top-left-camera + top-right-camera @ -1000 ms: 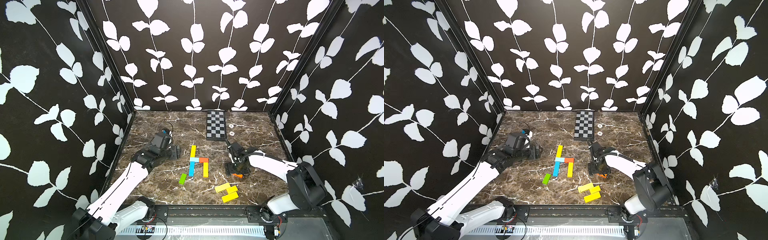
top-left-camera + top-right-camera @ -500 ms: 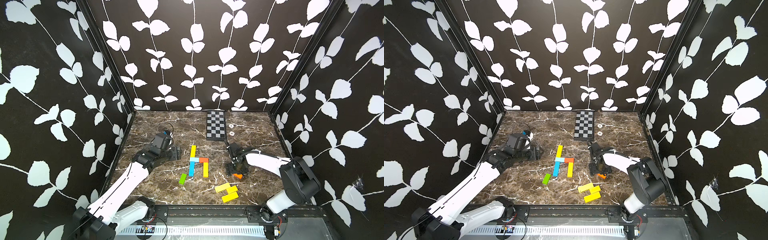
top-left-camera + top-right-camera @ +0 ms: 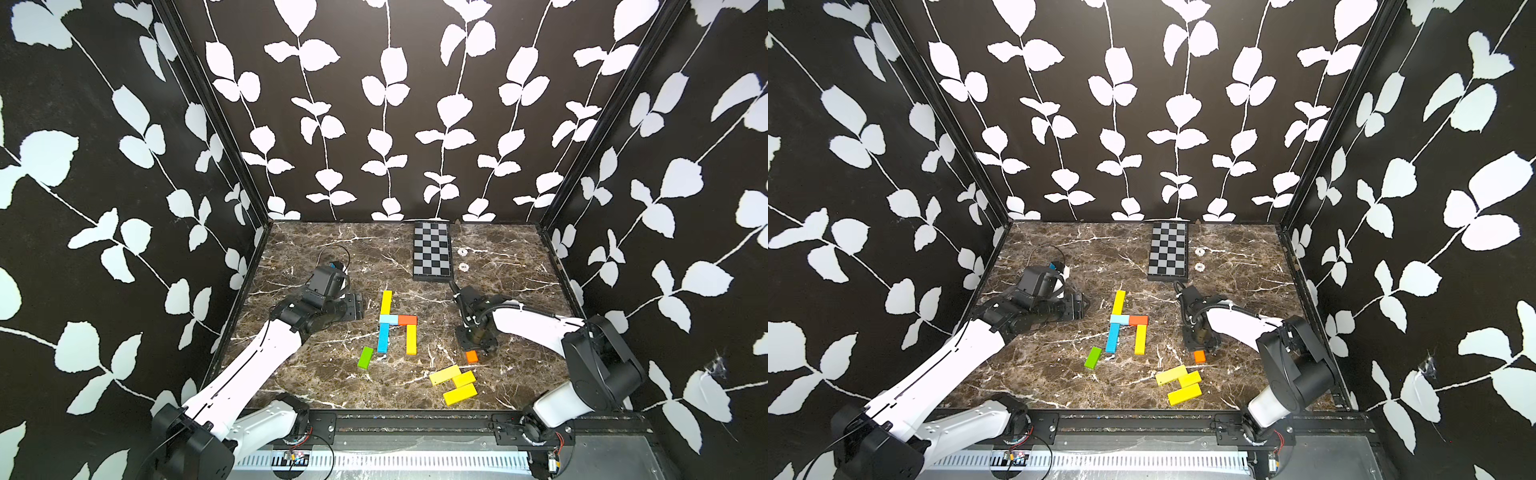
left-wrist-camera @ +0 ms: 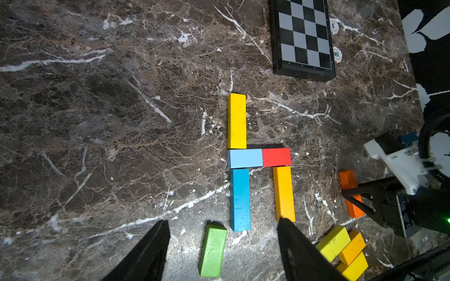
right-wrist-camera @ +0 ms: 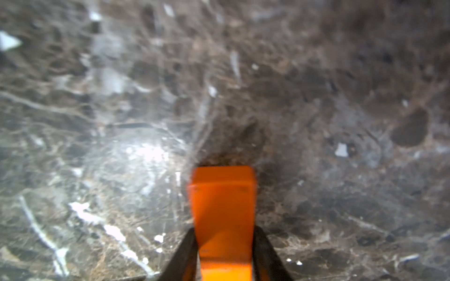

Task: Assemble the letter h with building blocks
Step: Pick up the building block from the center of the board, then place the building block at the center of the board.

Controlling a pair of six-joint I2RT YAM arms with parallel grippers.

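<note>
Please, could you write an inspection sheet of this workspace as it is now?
Surface: marble tabletop, no spill seen.
Job's things: yellow block, light blue block, red-orange block, blue block and yellow-orange block form an h; green block loose beside it; three yellow blocks clustered near the front edge; orange block gripped.
Clutter: checkered board, two small discs beside it.
End effectors: left end effector open, empty; right end effector shut on the orange block.
Cables: black cable along the right arm.
Surroundings: black walls with white leaves.

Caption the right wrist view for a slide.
Jaws of the right gripper shut on the orange block, marble table beneath.
</note>
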